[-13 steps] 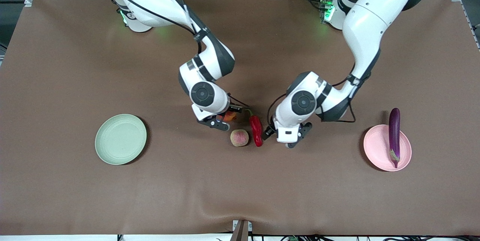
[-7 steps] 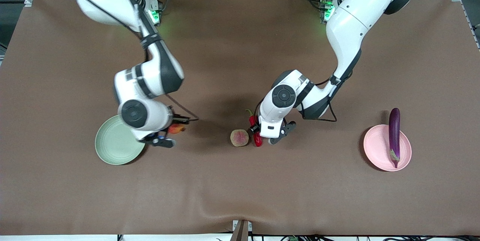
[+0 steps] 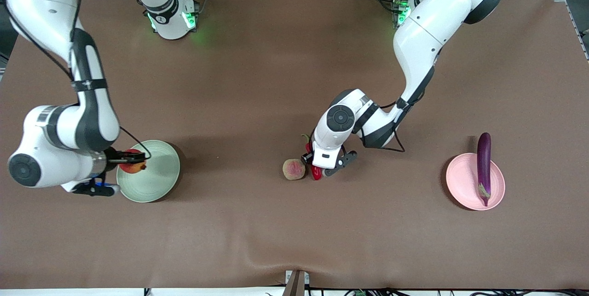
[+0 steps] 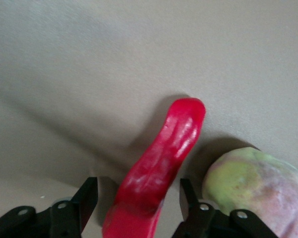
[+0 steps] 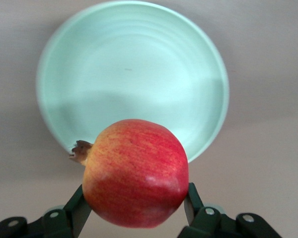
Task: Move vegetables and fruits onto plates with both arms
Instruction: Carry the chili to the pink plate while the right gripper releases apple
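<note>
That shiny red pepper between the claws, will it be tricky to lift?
Possibly. The chili pepper looks glossy, so it may slip between the left gripper fingers. Its curved, tapered shape might twist when squeezed. It touches or nearly touches the peach, which could get nudged and roll.

Counted on the brown table [image 3: 294,240]:

- Plates: 2. 1 pale green plate [image 3: 158,181], 1 pale pink plate [image 3: 462,181].
- Vegetables: 2. 1 purple eggplant [image 3: 483,167], 1 red chili pepper [image 4: 161,168].
- Fruits: 2. 1 red-yellow pomegranate [image 5: 135,181], 1 dull pinkish-tan peach [image 3: 293,169].
- Arms: 2, each with 1 black two-finger gripper: right gripper [image 5: 134,206], left gripper [image 4: 138,201].
- Green base lights seen: 2.

Totals: 4 produce items, 2 plates, 2 grippers.
</note>
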